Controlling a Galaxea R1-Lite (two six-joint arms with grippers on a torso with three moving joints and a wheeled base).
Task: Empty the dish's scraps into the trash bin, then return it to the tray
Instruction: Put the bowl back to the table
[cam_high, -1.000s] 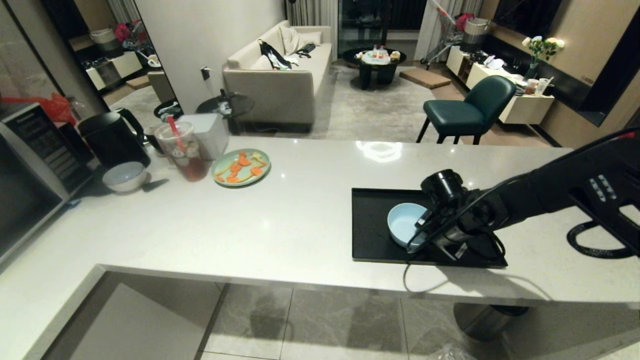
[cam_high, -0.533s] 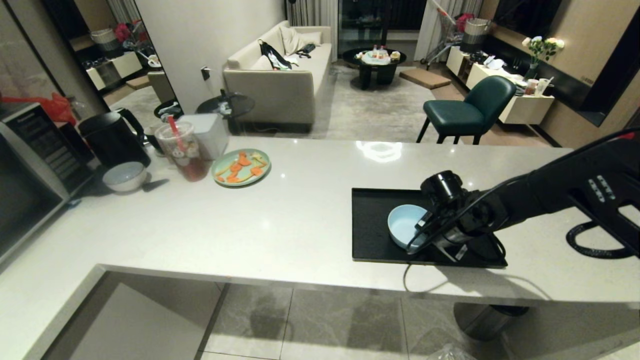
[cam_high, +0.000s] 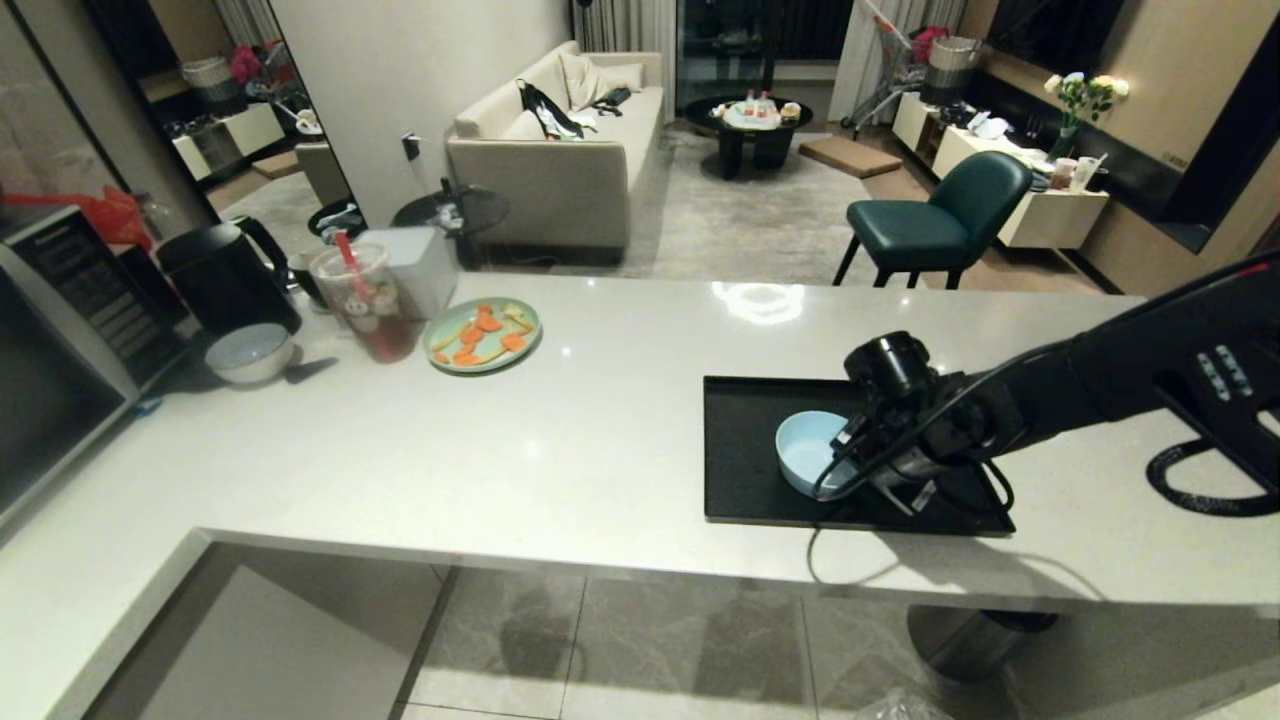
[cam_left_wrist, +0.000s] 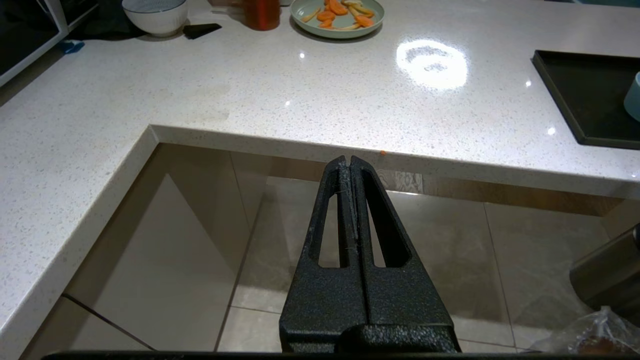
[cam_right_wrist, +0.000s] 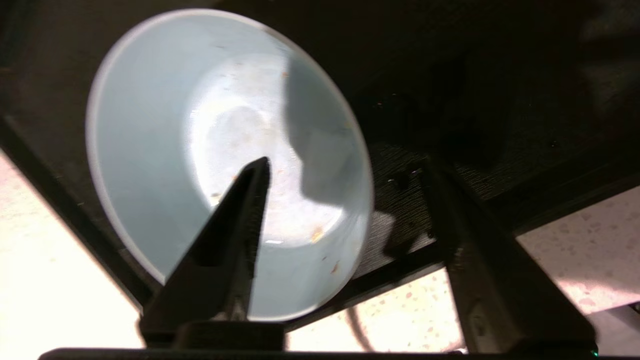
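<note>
Since a second ago the right gripper (cam_right_wrist: 345, 165) has spread wide, letting go of the dish (cam_right_wrist: 165, 125); its rim sits between the fingers, bowl resting on the tray (cam_high: 745, 440) directly beneath.

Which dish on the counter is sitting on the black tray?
The plain pale-blue bowl, on the tray. The white bowl and green plate rest on bare counter.

The countertop (cam_left_wrist: 280, 95) is polished speckled stone, glossy with lamp glare. On it the tray (cam_high: 745, 450) is matt black, finely textured, and holds a smooth, satin pale-blue bowl (cam_right_wrist: 165, 150). Below the counter edge, the left gripper (cam_left_wrist: 350, 165) is grainy matt black plastic; the floor tiles (cam_left_wrist: 280, 250) are glossy.
</note>
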